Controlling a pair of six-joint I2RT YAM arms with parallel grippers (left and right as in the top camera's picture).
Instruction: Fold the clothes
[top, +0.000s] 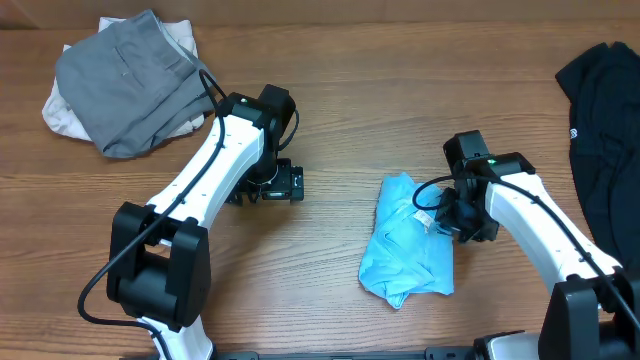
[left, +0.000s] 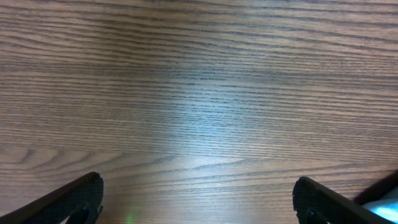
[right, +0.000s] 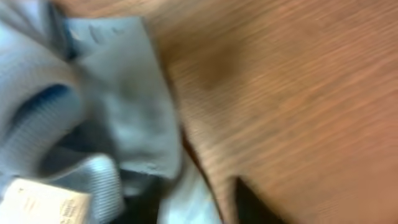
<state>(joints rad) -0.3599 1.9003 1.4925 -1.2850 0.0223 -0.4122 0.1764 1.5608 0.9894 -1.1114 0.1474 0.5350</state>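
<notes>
The right gripper (top: 447, 213) is being held against the right edge of the bunched light blue T-shirt (top: 410, 240), beside its label (right: 37, 202). Blur is preventing its grip from being judged. The shirt's long axis is being seen running away from the robot, nearer this arm. Further left, the left gripper (left: 198, 186) is being held wide open and empty over bare table (left: 199, 74). Beyond, the grey garment (top: 130, 80) is being seen whole, the black garment (top: 605, 130) cut off.

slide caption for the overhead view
Folding clothes: right gripper at the bunched light blue T-shirt, left gripper open over the table; grey garment and black garment aside.
</notes>
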